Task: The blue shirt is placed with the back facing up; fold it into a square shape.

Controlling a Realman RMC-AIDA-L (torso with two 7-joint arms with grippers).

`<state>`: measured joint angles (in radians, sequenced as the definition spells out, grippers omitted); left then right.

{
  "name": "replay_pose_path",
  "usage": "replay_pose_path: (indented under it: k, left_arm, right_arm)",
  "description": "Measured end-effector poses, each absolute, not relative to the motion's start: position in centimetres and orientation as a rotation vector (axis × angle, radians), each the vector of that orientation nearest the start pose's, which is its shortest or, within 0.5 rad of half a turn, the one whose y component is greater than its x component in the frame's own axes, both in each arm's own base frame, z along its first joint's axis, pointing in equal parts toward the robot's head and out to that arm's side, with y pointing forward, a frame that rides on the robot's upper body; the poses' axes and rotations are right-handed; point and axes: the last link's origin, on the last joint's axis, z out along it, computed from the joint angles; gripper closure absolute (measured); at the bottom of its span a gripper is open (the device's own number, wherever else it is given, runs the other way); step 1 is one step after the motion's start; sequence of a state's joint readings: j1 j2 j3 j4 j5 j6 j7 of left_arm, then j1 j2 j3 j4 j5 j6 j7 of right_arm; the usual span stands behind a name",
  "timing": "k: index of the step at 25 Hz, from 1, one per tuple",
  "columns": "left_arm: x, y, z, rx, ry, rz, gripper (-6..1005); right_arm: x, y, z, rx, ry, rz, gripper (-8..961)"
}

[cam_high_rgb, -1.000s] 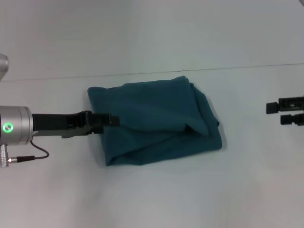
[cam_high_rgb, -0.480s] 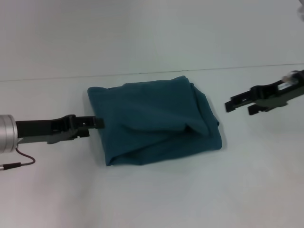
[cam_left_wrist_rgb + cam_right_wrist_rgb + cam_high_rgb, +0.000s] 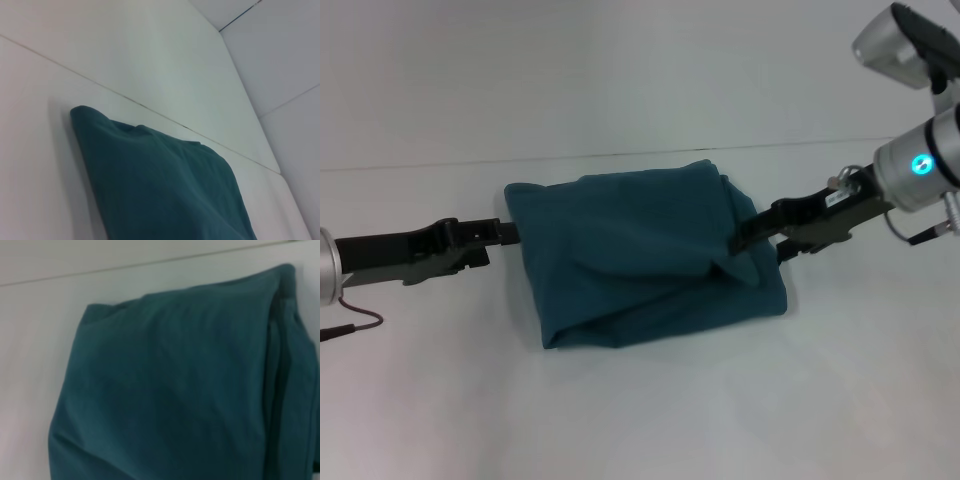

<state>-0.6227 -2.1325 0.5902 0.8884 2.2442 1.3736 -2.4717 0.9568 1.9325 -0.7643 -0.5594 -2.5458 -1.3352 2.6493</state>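
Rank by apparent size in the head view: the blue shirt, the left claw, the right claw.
1. blue shirt, clearly largest.
2. left claw and right claw look about alike, so no ranking between them.

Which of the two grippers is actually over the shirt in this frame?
The right gripper: its tip overlaps the blue shirt's right edge. The left gripper stops just off the shirt's left edge, over the white table.

left hand (image 3: 505,233) and right hand (image 3: 745,235) reach inward, facing each other.
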Motion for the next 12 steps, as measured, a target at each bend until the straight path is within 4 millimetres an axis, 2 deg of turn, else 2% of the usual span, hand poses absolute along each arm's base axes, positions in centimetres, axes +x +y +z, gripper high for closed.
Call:
replay_pose_path:
  k: [4,12]
  left_arm:
    - [-24.9,38.3,2.5,-2.112,-1.762,-0.671,325]
    - [-24.6,38.6,2.3,-2.108,-1.755,-0.692,326]
  right_arm:
    - [21.3,43.4,1.4,-2.249,1.739,0.009,41]
    - [21.9,43.0,0.6,-2.218,1.787,0.037,50]
